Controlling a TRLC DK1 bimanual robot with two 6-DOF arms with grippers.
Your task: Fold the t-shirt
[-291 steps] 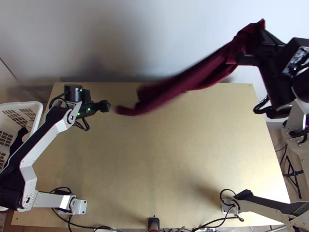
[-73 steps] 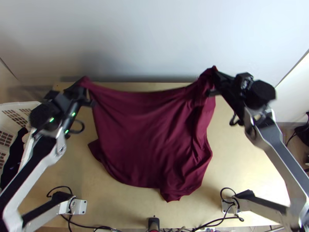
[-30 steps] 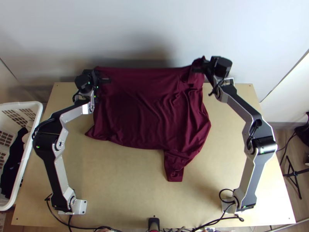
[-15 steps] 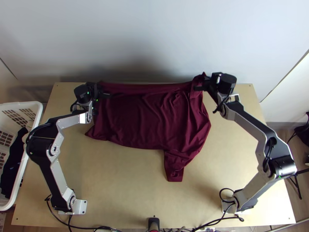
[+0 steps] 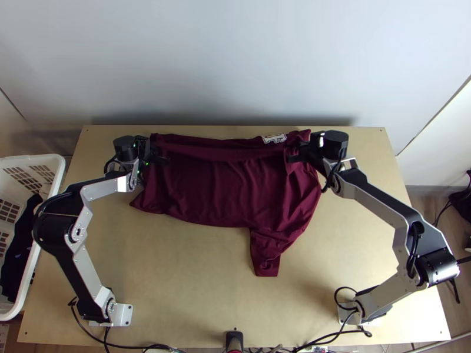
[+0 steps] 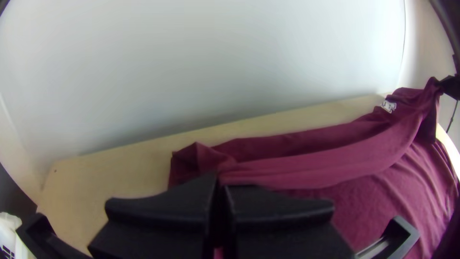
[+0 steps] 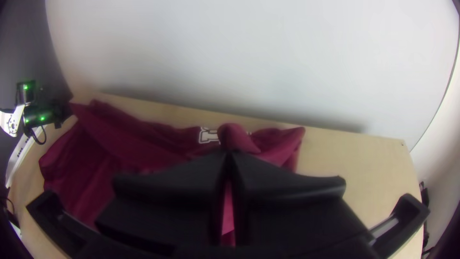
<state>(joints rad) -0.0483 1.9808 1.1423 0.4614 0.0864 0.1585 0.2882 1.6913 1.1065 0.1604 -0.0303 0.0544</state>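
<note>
There is one t-shirt (image 5: 212,188), bearing one patch of white print (image 5: 274,138), and one surface (image 5: 176,282). Two arms can be counted, a left arm (image 5: 91,276) and a right arm (image 5: 382,206), fixed by two metal base plates, one at the left (image 5: 123,315) and one at the right (image 5: 345,315). They carry two end effectors: one left end effector (image 5: 161,159) and one right end effector (image 5: 292,157), with two fingers each, four altogether. There is one white basket (image 5: 57,167) holding dark cloth (image 5: 17,250), its number of pieces unclear.
</note>
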